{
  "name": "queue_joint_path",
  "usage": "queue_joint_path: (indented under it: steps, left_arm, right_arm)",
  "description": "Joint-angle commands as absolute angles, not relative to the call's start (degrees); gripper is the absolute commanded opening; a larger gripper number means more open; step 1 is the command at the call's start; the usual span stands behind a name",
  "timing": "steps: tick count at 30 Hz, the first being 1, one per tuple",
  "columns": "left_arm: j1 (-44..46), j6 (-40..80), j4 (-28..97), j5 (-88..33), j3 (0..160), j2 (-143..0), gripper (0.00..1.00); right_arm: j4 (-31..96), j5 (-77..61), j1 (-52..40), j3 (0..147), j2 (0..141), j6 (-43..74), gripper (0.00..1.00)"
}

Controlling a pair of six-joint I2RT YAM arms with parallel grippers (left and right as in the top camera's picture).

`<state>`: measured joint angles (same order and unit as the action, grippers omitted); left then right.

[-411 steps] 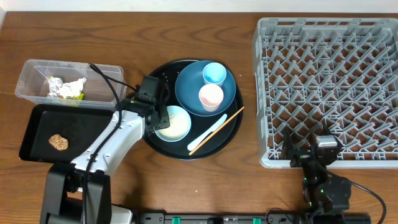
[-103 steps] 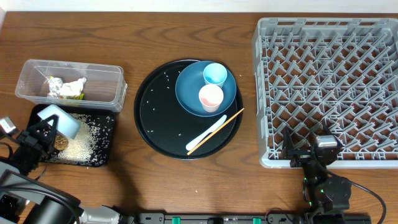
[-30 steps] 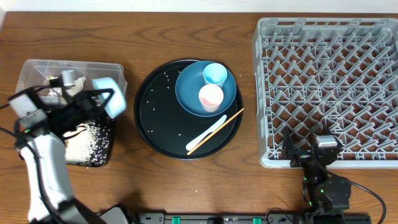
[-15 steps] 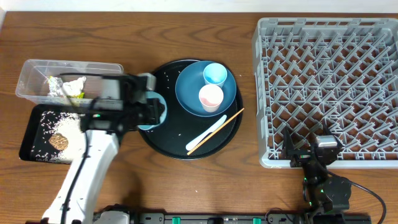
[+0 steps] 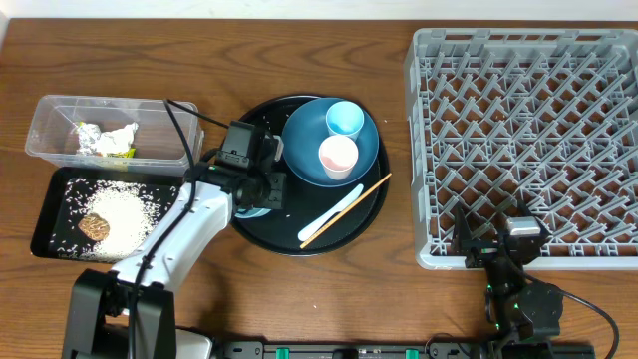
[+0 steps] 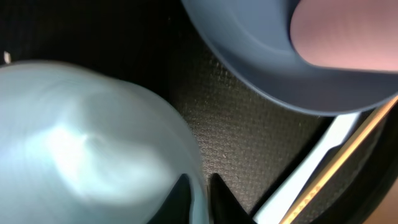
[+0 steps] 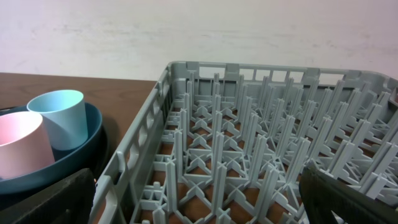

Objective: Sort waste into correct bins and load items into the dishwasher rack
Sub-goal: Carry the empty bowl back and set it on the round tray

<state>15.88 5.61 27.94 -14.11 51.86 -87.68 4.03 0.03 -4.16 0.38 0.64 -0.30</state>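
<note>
Brown wood-grain table [image 5: 299, 50] throughout. Far left: tub [image 5: 164, 135] holding tissue [image 5: 122, 135] and wrapper [image 5: 88, 138]; just nearer the robot, black tray [image 5: 38, 214] with rice [image 5: 125, 211] and lump [image 5: 92, 226]. Next, round tray [image 5: 274, 234], left gripper [image 6: 199, 190] low over its left side, fingertips close on either side of the bowl [image 6: 81, 143] rim, actual pinch impossible to tell. Plate [image 5: 304, 150] on the tray's far right part, blue cup [image 5: 344, 119] and pink cup [image 5: 338, 156] upright on it; knife [image 5: 331, 212] and chopstick [image 5: 364, 194] alongside. Rack [image 5: 528, 130] at right. Right gripper [image 7: 196, 177] at its near edge, jaws wide apart, pale wall [image 7: 186, 31] beyond.
</note>
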Motion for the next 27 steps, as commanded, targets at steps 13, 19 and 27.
queue_joint_path:
  steps: [13,19,27]
  left_arm:
    - [16.03,7.29,27.9,-18.74,54.35,-76.6,0.62]
    - [15.35,9.23,32.36,-16.75,54.35,-65.49,0.66]
    - [15.07,10.17,37.8,0.8,54.35,-54.26,0.97]
  right_arm:
    - [4.27,0.62,-4.51,0.32,0.43,-0.73,0.99]
    - [4.27,0.62,-4.51,0.32,0.43,-0.73,0.99]
    - [4.27,0.62,-4.51,0.32,0.43,-0.73,0.99]
